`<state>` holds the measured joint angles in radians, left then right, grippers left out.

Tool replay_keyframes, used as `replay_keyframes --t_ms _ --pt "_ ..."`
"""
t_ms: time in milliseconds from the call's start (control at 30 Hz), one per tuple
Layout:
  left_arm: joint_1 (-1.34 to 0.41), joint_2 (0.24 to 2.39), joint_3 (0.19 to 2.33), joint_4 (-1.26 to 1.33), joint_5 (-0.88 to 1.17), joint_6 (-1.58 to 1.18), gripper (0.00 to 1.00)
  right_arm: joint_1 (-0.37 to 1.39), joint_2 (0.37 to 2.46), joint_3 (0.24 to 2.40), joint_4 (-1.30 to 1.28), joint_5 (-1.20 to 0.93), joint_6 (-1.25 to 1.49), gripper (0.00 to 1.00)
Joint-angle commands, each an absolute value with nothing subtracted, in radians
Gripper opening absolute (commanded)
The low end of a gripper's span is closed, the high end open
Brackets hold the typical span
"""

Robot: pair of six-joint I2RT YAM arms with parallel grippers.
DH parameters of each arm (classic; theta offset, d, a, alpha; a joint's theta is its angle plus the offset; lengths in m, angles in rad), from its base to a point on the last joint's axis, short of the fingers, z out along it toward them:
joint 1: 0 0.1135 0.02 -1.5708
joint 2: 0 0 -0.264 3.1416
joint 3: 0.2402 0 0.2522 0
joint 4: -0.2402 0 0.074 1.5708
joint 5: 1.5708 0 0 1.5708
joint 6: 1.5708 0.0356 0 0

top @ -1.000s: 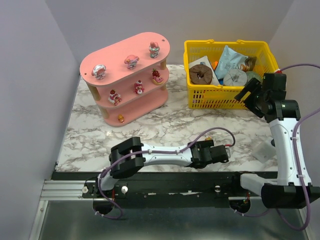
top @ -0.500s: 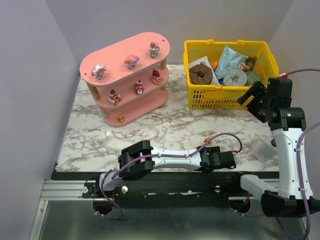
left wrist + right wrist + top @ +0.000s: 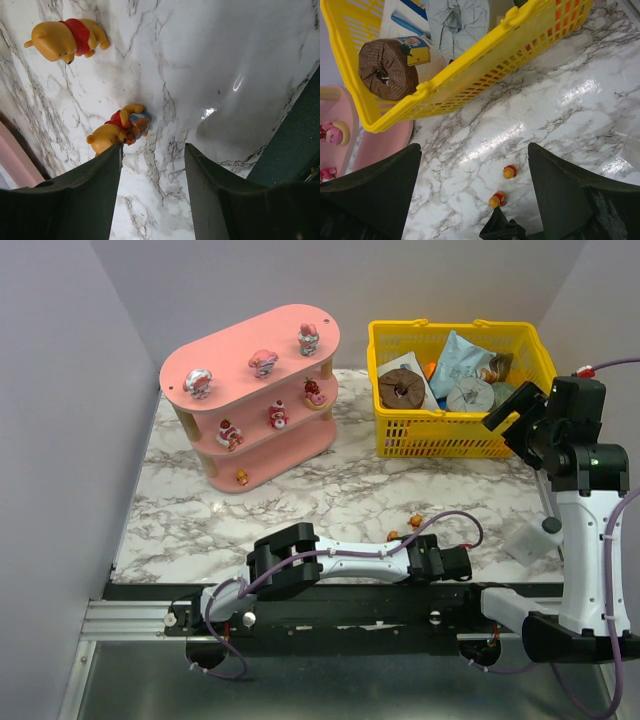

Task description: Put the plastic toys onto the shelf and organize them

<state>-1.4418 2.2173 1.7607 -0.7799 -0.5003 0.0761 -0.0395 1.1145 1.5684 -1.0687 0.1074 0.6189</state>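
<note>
The pink three-tier shelf (image 3: pixel 232 347) stands at the back left with several small pink, red and white toys on its boards. Two orange-brown bear toys with red shirts lie on the marble near the front, one (image 3: pixel 414 521) behind the other (image 3: pixel 393 535). In the left wrist view the nearer bear (image 3: pixel 120 131) lies at my left finger's tip and the farther bear (image 3: pixel 67 39) is at the upper left. My left gripper (image 3: pixel 415 550) is open and empty, low beside the nearer bear. My right gripper (image 3: pixel 510 420) is open and empty, high by the basket; both bears (image 3: pixel 509 171) show below it.
A yellow mesh basket (image 3: pixel 455 445) at the back right holds packets and a brown ring (image 3: pixel 402 388). A small white packet (image 3: pixel 525 540) lies at the right front. The table's dark front edge (image 3: pixel 295 140) runs close to my left gripper.
My left arm has come down beside the nearer bear. My right arm has drawn back to the right and risen. The toys have not moved.
</note>
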Motion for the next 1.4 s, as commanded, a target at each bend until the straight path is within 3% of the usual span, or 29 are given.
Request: replay_keyframes --t_ms 0,1033,1367 --pt "-1.451 2.191 1.804 -0.801 -0.555 0.064 0.61 -0.046 1.138 1.598 -1.109 0.127 0.611 0.94" --pt "-1.402 2.183 1.758 -0.758 -0.594 0.164 0.62 -0.046 1.186 1.623 -1.080 0.129 0.611 0.94" --pt "-1.391 2.181 1.738 -0.762 -0.531 0.172 0.51 -0.046 1.189 1.603 -1.055 0.121 0.615 0.93"
